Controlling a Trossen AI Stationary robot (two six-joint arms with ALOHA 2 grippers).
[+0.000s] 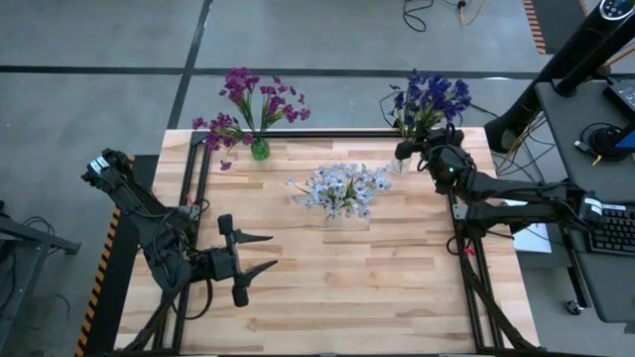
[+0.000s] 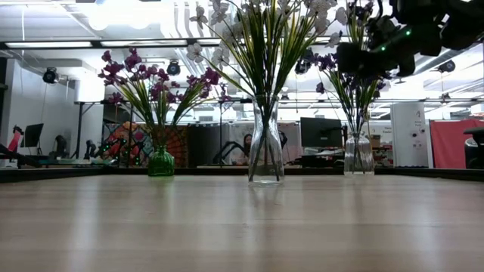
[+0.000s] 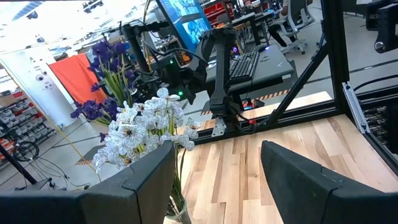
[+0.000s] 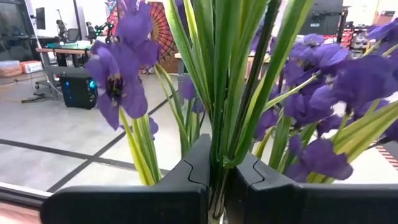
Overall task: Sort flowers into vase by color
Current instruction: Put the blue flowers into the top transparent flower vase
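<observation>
Three vases stand along the table's far half. A green vase [image 1: 259, 150] at the far left holds magenta-purple flowers [image 1: 248, 104]. A clear vase [image 2: 266, 151] in the middle holds pale white-lavender flowers [image 1: 342, 188]. A clear vase [image 2: 358, 155] at the far right holds blue-violet flowers [image 1: 429, 99]. My right gripper [image 1: 405, 151] is shut among the blue-violet stems, high above that vase's rim [image 2: 363, 57]. My left gripper [image 1: 272, 252] stands open near the table's left front, level, its fingers pointing toward the table's right edge, with nothing between them [image 3: 217, 168]. My right gripper pinches green stems of the blue-violet bunch [image 4: 219, 146] between its two fingers; one stem or several, I cannot tell. The fingers come in level from the table's right side and lie across the upright stems. The stems' lower ends stand in the clear vase.
The near half of the wooden tabletop [image 1: 357, 297] is bare board. Black frame rails run along the left [image 1: 193, 198] and right [image 1: 456, 233] sides. A desk with a keyboard [image 1: 610, 228] stands beyond the right edge.
</observation>
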